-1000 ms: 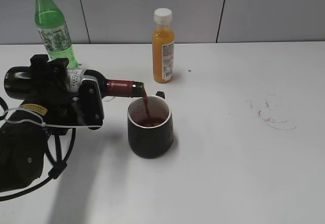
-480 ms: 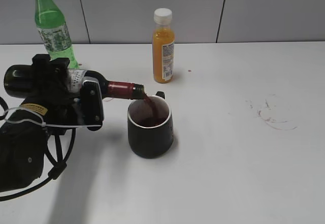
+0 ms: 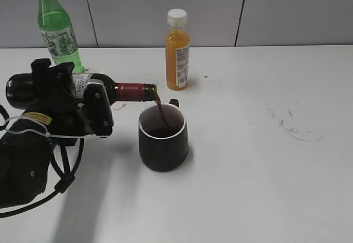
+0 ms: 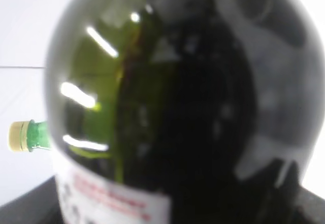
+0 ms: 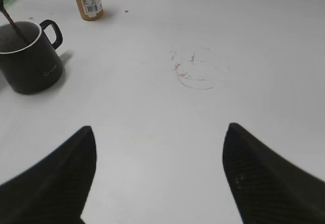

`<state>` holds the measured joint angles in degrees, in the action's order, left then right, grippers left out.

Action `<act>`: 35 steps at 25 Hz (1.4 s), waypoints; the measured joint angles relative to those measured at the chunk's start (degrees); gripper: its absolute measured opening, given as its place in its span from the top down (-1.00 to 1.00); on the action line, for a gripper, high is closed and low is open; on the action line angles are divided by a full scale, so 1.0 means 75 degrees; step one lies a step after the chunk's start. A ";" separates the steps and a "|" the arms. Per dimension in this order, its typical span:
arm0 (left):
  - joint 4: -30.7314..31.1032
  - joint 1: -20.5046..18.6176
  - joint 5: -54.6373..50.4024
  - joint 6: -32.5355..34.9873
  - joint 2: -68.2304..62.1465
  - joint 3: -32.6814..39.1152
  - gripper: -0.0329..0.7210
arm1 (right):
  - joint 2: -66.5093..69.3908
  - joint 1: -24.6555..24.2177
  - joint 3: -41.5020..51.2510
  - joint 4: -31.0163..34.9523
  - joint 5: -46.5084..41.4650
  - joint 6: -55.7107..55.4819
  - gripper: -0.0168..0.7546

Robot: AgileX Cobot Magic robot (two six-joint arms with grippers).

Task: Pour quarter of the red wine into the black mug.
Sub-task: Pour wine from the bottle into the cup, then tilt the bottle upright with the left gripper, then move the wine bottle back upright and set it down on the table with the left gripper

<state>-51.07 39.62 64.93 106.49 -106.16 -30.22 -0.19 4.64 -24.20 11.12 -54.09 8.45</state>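
Now left tool (image 3: 83,108) clamps red wine (image 3: 105,88), tipped over black mug (image 3: 162,138); right tool (image 5: 157,178) wide, empty.

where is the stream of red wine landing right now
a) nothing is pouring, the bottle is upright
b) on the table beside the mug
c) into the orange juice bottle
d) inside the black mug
d) the red wine bottle is tipped on its side in the left end effector, and a thin red stream runs from its mouth down into the black mug, where dark liquid already sits.
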 joint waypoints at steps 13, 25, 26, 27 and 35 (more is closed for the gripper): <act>0.0880 0.0043 0.0000 -0.3575 0.0000 0.0000 -0.54 | 0.0000 0.0000 0.0000 0.0000 0.0008 0.0000 -0.56; 0.1115 -0.0033 0.0000 -0.8107 0.0000 0.0000 -0.54 | 0.0000 0.0000 0.0000 0.0000 0.0008 0.0000 -0.56; 0.1115 -0.0073 0.0000 -0.8405 0.0000 0.0000 -0.54 | 0.0000 0.0000 0.0000 0.0000 0.0008 0.0000 -0.56; 0.1115 -0.0113 0.0000 -0.8762 0.0000 0.0000 -0.54 | 0.0000 0.0000 0.0000 0.0000 0.0008 0.0000 -0.56; 0.3164 -0.1307 -0.0007 -1.1799 0.0000 0.0000 -0.54 | 0.0000 0.0000 0.0000 0.0000 0.0008 0.0000 -0.56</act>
<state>-27.34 29.82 64.88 18.00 -106.16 -30.22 -0.19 4.64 -24.20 11.12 -54.03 8.45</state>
